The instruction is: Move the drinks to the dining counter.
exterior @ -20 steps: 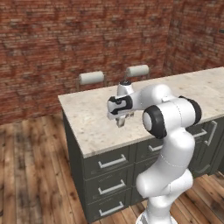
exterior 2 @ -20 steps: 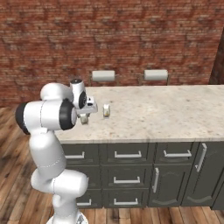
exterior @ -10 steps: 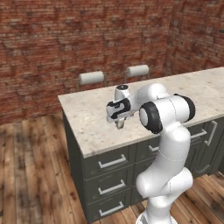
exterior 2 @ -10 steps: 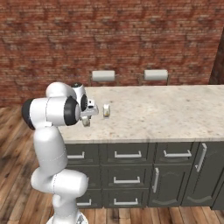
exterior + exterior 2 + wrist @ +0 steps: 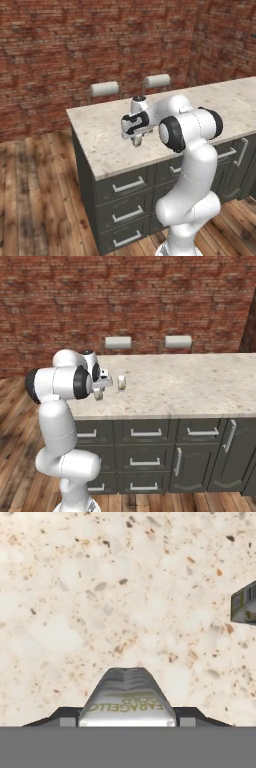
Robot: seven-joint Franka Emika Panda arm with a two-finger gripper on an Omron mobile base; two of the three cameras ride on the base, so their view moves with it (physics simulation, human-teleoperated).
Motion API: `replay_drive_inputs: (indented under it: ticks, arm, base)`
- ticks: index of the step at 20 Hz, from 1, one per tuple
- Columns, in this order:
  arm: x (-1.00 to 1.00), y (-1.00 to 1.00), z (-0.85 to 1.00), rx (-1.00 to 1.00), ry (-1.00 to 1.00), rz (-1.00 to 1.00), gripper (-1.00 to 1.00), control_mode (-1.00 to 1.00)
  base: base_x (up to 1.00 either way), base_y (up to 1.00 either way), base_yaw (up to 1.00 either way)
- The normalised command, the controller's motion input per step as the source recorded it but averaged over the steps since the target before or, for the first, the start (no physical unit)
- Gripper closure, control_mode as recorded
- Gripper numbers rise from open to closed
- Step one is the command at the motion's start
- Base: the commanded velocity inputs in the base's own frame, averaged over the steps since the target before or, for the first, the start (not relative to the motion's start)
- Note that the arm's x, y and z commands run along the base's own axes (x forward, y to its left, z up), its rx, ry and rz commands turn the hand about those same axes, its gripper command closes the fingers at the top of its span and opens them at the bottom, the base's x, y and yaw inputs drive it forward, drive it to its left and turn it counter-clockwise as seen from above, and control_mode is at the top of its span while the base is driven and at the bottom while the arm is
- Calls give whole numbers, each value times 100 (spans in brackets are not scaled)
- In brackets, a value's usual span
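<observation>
Brick wall [image 5: 75,45] fills the top of both base views; below it, wooden floor [image 5: 35,200] takes the lower left of the left base view; the dining counter [image 5: 190,381], a pale speckled stone slab over dark grey drawers [image 5: 145,432] with silver handles, runs across the middle of the right base view and from centre to right edge in the left one; two chairs [image 5: 118,343] with pale backs stand behind it against the wall, in the upper middle of both base views.

White arm [image 5: 192,150] rises from the lower right of the left base view and bends over the near left part of the counter; the gripper [image 5: 137,141] hangs just above the stone, at the centre of the left base view and left of centre in the right one, its fingers around a box-like drink pack; in the hand view this pack sits at the bottom centre between the two dark fingertips [image 5: 60,716], its pale top towards the camera and a yellowish-green band with lettering at its lower edge; whether it touches the stone or is held just clear I cannot tell.

A second drink pack stands upright on the counter just right of the gripper in the right base view; in the hand view it shows at the right edge, apart from the one between the fingers.
</observation>
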Motion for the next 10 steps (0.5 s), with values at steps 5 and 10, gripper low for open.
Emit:
replay_drive_inputs:
  ticks: [5, 10]
  arm:
    - [0, 0, 12, 0, 0, 0, -100, -100]
    - [-41, 0, 34, 0, -5, 0, -100, -100]
  base:
    - [0, 0, 0]
    - [0, 0, 0]
